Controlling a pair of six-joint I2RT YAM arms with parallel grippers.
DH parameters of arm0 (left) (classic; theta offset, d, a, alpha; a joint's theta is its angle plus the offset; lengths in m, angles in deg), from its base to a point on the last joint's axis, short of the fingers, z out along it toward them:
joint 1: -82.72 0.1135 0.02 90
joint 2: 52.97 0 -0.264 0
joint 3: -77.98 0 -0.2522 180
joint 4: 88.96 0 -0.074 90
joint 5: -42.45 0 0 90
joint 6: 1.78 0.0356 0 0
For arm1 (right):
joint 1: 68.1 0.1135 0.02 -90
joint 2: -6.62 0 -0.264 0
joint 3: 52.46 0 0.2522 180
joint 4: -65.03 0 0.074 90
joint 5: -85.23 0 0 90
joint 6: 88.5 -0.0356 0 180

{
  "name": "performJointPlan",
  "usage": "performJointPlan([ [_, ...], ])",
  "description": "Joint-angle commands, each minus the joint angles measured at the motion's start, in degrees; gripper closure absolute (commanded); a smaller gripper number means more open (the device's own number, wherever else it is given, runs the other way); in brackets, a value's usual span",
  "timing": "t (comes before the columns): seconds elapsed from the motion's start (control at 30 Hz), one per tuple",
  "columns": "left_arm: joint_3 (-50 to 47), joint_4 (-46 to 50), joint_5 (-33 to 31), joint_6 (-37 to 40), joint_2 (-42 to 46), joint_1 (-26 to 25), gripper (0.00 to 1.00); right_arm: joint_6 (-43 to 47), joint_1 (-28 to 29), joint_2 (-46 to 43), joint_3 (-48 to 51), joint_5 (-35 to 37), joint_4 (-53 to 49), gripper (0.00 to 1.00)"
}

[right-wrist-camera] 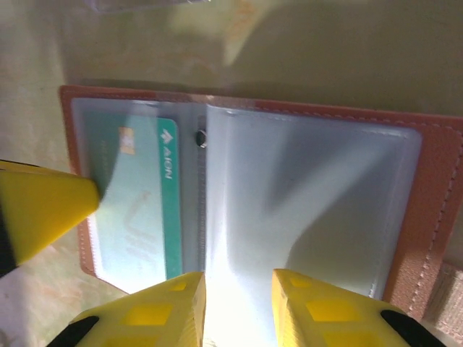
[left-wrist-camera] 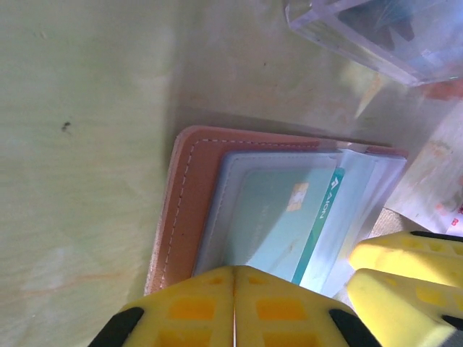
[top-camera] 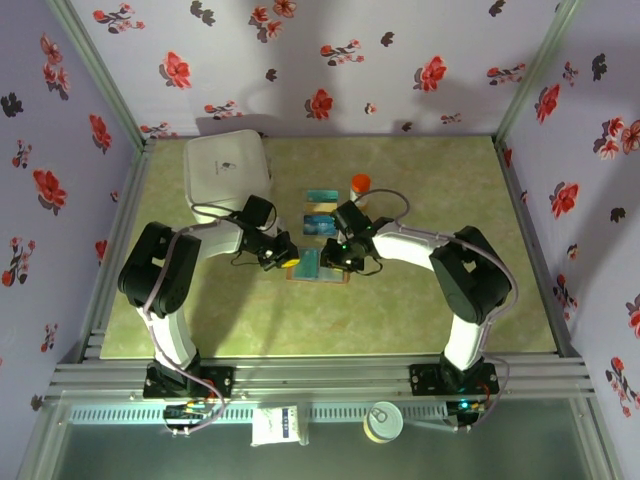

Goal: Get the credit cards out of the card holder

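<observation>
Card holder (top-camera: 318, 265) spread open on counter (top-camera: 420, 310) between both grippers; teal credit card (left-wrist-camera: 278, 217) sleeved nearest left gripper (left-wrist-camera: 234, 311), long side facing its clenched tips; right gripper (right-wrist-camera: 239, 311), slightly parted, over empty panel.

Bare table (top-camera: 300, 320) nearside; bottle (top-camera: 360, 183) beyond

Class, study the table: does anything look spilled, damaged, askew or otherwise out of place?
Nothing stands out. The card holder lies open and flat, one teal card sits straight in its sleeve, and three loose cards lie flat on the table beyond it. No spill or damage shows.
</observation>
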Motion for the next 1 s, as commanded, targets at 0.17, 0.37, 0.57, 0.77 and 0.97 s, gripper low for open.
performJointPlan([
  [0.17,0.1,1.7,-1.7,2.6,0.3,0.1,0.97,-3.4,0.6,0.8,-2.9,-5.6,4.9,0.72],
  [0.37,0.0,2.4,-2.0,3.2,-0.6,0.1,0.99,-4.1,0.7,3.2,-4.0,-6.8,5.7,0.73],
  [0.57,-0.3,2.4,-1.9,3.4,-0.6,0.1,0.99,-4.8,0.7,5.1,-4.1,-9.4,7.7,0.74],
  [0.77,-0.5,2.3,-2.0,3.1,-0.4,0.1,0.99,-5.5,0.7,6.6,-3.7,-10.9,9.6,0.75],
  [0.97,-0.5,2.5,-1.9,3.1,0.3,0.1,0.98,-4.3,0.7,7.1,-4.5,-8.1,5.1,0.75],
])
